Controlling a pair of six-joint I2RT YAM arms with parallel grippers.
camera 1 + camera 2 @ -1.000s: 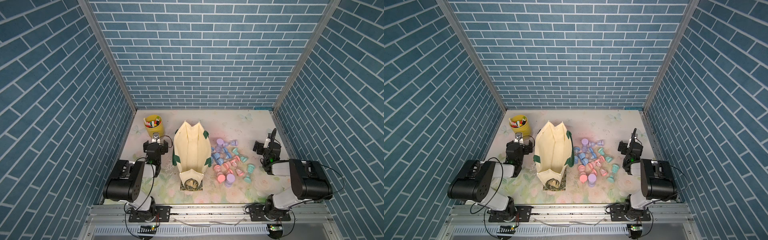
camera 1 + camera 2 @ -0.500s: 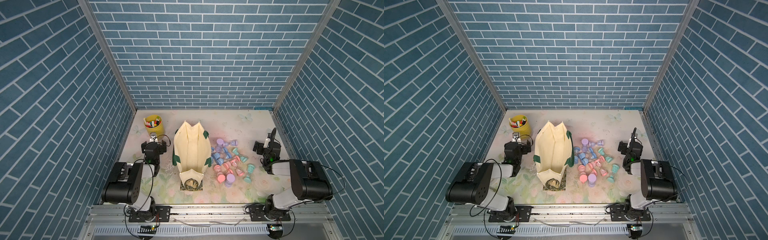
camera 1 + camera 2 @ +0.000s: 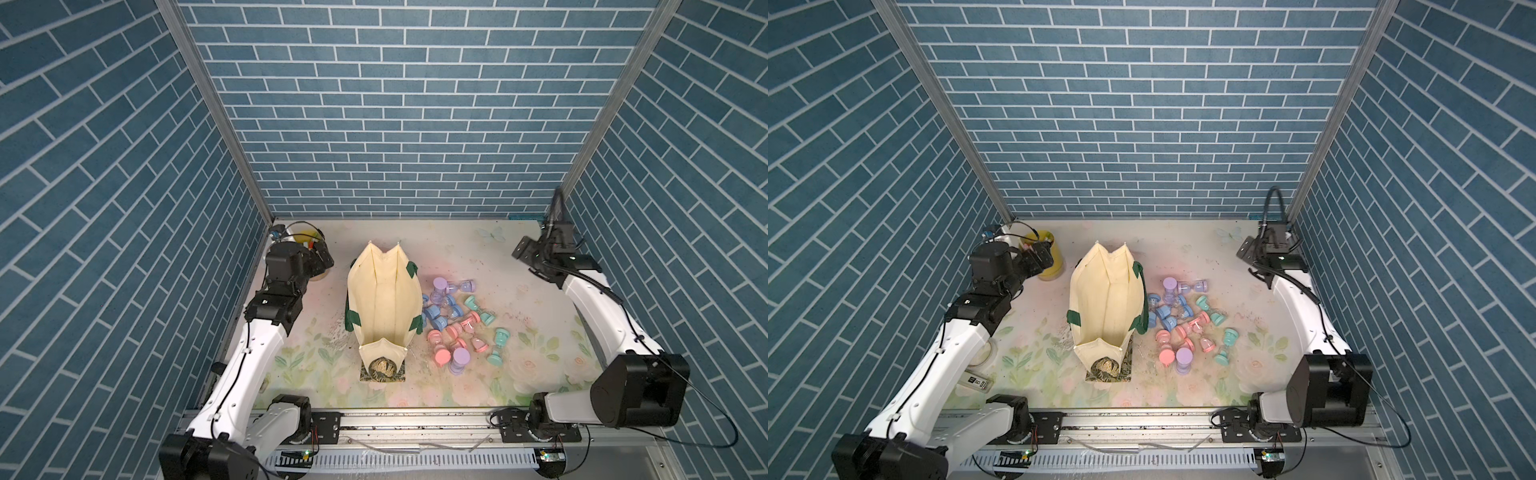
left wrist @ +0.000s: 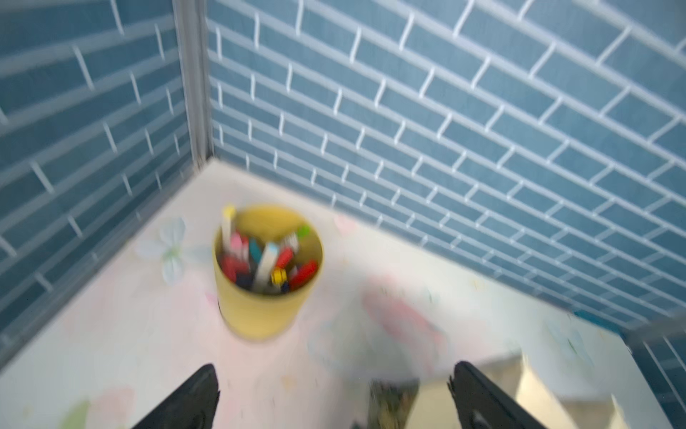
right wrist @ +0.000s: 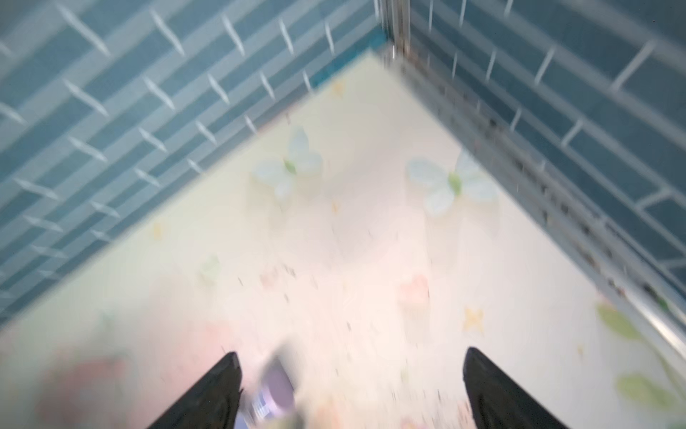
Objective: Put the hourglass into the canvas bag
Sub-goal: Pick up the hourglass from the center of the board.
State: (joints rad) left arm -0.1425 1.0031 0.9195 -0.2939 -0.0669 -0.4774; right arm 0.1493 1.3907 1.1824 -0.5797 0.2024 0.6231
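Cream canvas and pastel plastic share the flowered worktop as two robot arms ready a packing job. The canvas bag sits mid-worktop. The hourglasses, in pink, blue, mint and lilac, lie heaped just beside it on the robot's right, some on end, some toppled, and none visibly inside the bag.

The right pincer, jaws spread wide and holding nothing, hangs near the far right corner, well apart from the heap. From there the heap lies toward the bag and back toward the arm bases. Closest to the pincer looks to be a lilac hourglass on its side at the heap's far edge, its long axis running across the worktop, roughly from bag to right wall. A blurred lilac shape at the edge of the right wrist view may be the same one.

The left pincer, equally wide and empty, hovers by the yellow pen cup. The bag stands between it and the heap, so the right arm is plainly the nearer for the pick.

Against a second ago, both arms have stretched up and away from their bases. The left pincer has gone from beside the bag to the pen cup, now partly hidden behind it in both top views, and the right has drawn toward the back corner. Bag and hourglasses have not stirred.
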